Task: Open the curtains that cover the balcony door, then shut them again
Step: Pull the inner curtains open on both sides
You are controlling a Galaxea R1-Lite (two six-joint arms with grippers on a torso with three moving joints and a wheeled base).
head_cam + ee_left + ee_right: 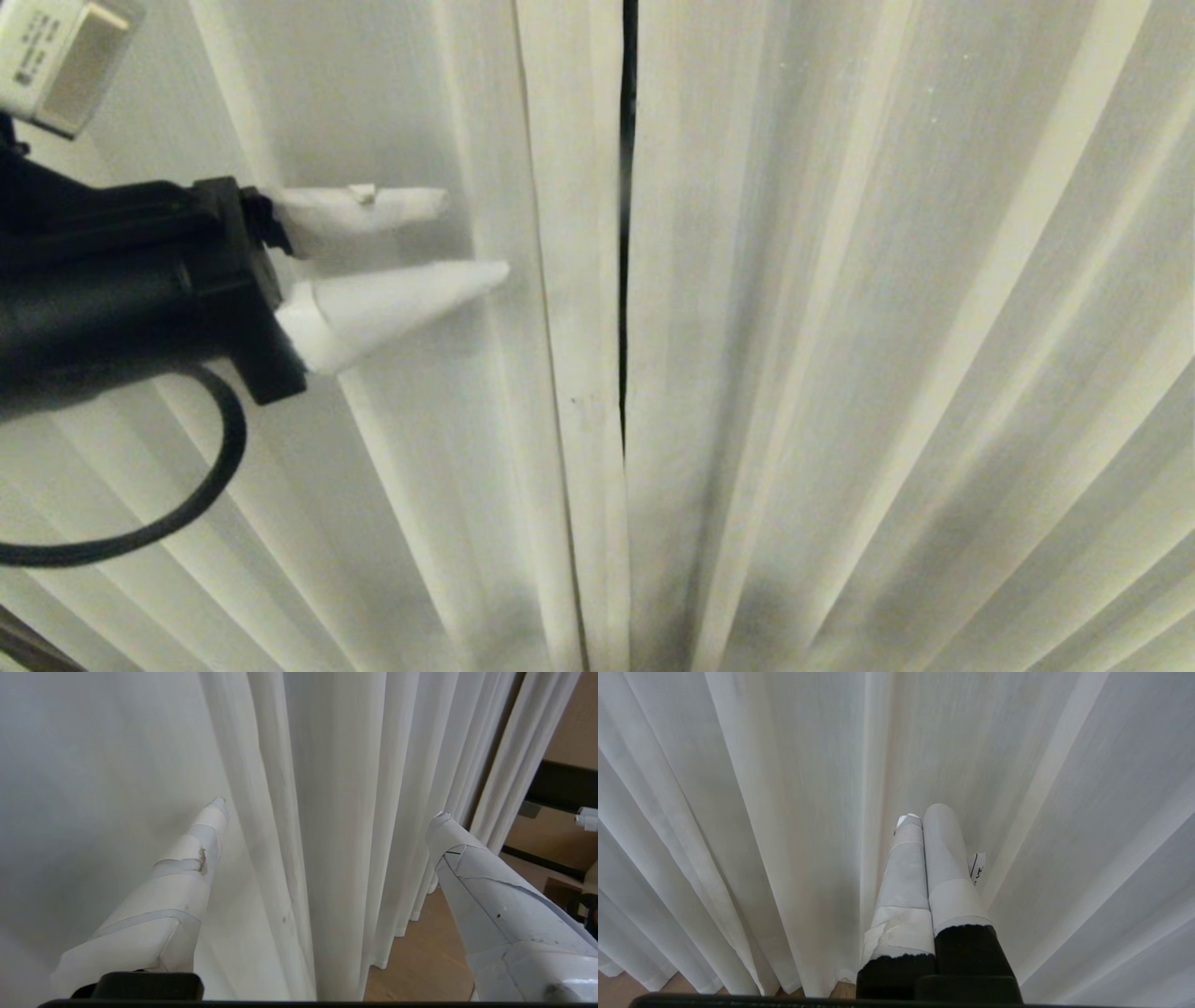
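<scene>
— Head view: where is the left claw?
— It is in front of the left curtain, fingers spread wide, nothing between them. Just beyond its tips that curtain's edge meets the right curtain, a thin dark gap between the two.
— And the right claw?
— Fingers pressed together, empty, pointing at the pleats.

Black arm w/ looped cable, white-taped fingers.

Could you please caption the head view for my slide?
Left pincer, open, beside the narrow dark gap between two pleated cream fabric curtains.
</scene>
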